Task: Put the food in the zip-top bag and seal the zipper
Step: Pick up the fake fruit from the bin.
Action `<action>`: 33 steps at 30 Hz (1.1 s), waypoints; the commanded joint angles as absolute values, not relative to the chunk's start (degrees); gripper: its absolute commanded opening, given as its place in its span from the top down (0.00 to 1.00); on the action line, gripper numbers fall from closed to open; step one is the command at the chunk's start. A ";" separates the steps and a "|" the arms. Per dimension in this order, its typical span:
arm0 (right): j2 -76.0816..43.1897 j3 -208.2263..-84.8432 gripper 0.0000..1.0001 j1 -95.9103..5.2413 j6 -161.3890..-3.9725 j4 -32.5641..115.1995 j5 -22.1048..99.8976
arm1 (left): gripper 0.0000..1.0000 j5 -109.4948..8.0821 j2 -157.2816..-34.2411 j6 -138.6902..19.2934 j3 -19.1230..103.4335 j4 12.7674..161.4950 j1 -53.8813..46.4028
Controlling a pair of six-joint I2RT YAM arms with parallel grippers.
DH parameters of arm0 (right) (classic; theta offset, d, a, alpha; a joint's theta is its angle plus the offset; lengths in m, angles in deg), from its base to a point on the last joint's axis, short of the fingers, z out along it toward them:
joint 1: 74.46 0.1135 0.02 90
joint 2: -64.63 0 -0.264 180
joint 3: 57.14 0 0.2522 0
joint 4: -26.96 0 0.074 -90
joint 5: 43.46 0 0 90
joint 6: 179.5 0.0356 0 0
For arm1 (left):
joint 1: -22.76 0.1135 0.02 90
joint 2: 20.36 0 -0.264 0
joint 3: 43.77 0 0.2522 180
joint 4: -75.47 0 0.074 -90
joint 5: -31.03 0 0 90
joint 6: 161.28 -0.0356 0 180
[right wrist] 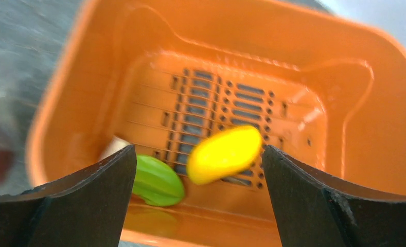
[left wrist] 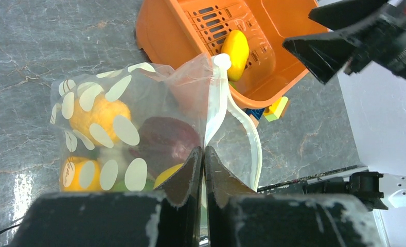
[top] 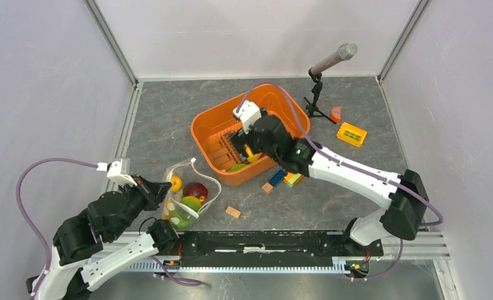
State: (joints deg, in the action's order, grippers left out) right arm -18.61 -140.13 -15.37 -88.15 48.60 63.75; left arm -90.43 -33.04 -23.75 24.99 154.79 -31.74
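The zip-top bag (top: 190, 195) (left wrist: 113, 110), clear with white dots, lies near the left arm. It holds dark red (left wrist: 167, 139), yellow-orange (left wrist: 100, 114) and green food. My left gripper (top: 164, 192) (left wrist: 204, 154) is shut on the bag's film at its mouth, beside the white zipper (left wrist: 217, 103), which gapes open. My right gripper (top: 245, 145) (right wrist: 198, 150) is open above the orange basket (top: 281, 103) (right wrist: 345, 128). A yellow piece (right wrist: 225, 153) and a green piece (right wrist: 157, 181) lie below its fingers, untouched. A pale piece shows partly behind the left finger.
Coloured building blocks (top: 285, 178) lie against the basket's near side, and a tan cube (top: 232, 212) sits in front of them. A microphone on a stand (top: 323, 69), a yellow block (top: 351, 134) and an orange wedge (top: 336, 113) are at the back right.
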 commanded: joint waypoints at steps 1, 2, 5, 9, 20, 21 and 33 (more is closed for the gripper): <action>-23.54 -146.05 0.04 -21.63 -85.77 64.98 55.75 | 0.89 -90.28 -34.22 -22.42 25.45 153.06 -31.87; -25.83 -148.13 0.04 -22.66 -86.30 69.40 54.57 | 0.89 -90.04 -34.09 -22.35 25.24 153.04 -31.89; -31.16 -151.54 0.04 -24.23 -88.76 78.27 51.57 | 0.89 -89.52 -33.82 -22.16 24.67 153.11 -31.84; -35.12 -150.97 0.02 -25.24 -91.30 80.82 49.52 | 0.89 -88.79 -33.89 -22.50 24.86 153.13 -31.91; -45.40 -157.42 0.02 -28.94 -96.17 89.07 48.32 | 0.89 -88.38 -32.70 -22.35 25.27 153.83 -31.91; -45.66 -157.29 0.02 -29.14 -96.58 89.53 48.36 | 0.89 -88.55 -32.46 -22.28 25.19 153.93 -31.86; -51.54 -155.54 0.28 -30.43 -98.57 87.59 46.76 | 0.89 -89.46 -32.05 -22.67 25.44 154.12 -31.91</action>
